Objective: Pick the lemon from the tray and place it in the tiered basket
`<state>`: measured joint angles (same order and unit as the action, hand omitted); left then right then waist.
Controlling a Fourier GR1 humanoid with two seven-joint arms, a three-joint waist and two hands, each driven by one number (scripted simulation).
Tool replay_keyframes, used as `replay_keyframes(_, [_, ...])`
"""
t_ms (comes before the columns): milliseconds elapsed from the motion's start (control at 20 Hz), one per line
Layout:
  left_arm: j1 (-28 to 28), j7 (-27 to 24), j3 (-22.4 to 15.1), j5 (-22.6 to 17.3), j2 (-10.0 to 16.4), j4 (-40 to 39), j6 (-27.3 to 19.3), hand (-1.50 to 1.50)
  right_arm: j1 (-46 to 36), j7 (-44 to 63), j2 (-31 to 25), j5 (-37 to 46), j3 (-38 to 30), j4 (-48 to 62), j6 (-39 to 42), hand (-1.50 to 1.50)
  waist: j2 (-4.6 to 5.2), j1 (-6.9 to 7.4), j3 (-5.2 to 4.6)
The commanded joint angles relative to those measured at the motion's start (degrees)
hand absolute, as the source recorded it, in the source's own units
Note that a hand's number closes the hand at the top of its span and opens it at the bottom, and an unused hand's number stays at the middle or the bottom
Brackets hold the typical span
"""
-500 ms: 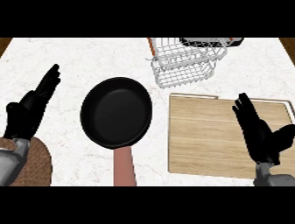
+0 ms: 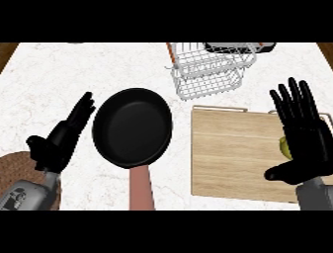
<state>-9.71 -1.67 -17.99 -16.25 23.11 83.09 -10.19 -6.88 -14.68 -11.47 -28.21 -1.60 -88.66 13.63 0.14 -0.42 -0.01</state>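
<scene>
In the head view, the right hand (image 2: 308, 143) hovers open with straight fingers above the right edge of the wooden tray (image 2: 227, 158). It probably sits there to reach the lemon (image 2: 280, 147), which peeks out just beside its palm. The wire tiered basket (image 2: 205, 81) waits beyond the tray. The left hand (image 2: 60, 141) rests open left of a black pan (image 2: 132, 126) on the tabletop (image 2: 66, 74).

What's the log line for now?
right hand: open, over light wooden tray | yellow lemon: on tray, mostly hidden | left hand: open, resting at left | white wire tiered basket: no lemon
</scene>
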Motion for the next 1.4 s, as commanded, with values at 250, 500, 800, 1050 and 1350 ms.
replay_keyframes(250, [1.3, -2.5, -1.3, 0.4, -4.4, -1.8, 1.7, 0.0, 4.3, -16.5, -6.5, -5.0, -11.2, -0.5, 15.5, -1.5, -0.24, -0.12, 0.05])
replay_keyframes(500, [4.5, -5.8, -1.4, 0.7, -4.4, -2.7, 2.1, 0.0, 9.5, -18.4, -19.9, 5.3, -19.6, -0.7, 16.0, -1.5, -0.31, -0.82, -0.01])
replay_keyframes(800, [4.7, -6.7, 0.6, -0.8, -3.4, -4.1, 3.7, 0.0, 17.3, -20.6, -33.3, 25.9, -22.0, -3.9, 14.4, -1.5, -0.21, -1.6, -0.05])
replay_keyframes(1050, [2.6, -5.6, 1.1, -0.2, -3.8, -5.0, 4.1, 0.0, 25.2, -26.2, -35.3, 35.1, -23.3, -7.9, 13.3, -1.5, -0.29, -0.99, 0.03])
replay_keyframes(1350, [1.5, -7.7, 3.5, 1.0, -5.2, -7.6, 7.9, 0.0, 30.0, -24.0, -27.5, 42.7, -22.4, -14.0, 9.8, -1.5, -0.19, -0.12, 0.0])
